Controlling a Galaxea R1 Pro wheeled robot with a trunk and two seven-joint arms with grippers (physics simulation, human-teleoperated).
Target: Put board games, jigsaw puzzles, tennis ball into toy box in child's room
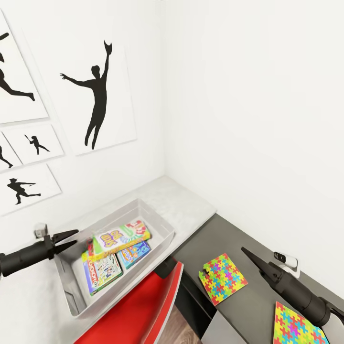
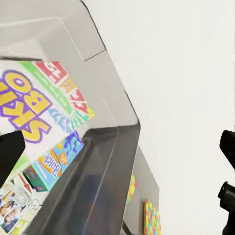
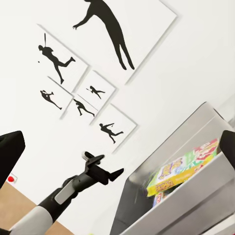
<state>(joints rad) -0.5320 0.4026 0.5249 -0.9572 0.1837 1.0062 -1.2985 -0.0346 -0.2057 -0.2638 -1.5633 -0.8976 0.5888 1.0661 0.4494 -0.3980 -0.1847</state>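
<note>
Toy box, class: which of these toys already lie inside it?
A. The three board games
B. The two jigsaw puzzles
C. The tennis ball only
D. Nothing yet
A: the head view shows the three board games stacked in the toy box, while both jigsaw puzzles lie outside it on the dark desk section.

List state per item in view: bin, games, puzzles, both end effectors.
toy box: upright on the pale desk top, holds three game boxes
Skip-Bo game: inside, tilted, resting on the others
green-blue game: inside, underneath
blue game: inside, partly covered
near jigsaw: flat on dark desk section, outside bin
far jigsaw: flat, outside bin
left end effector: open, empty, by the bin's rim
right end effector: empty, over dark section; opening unclear
</note>
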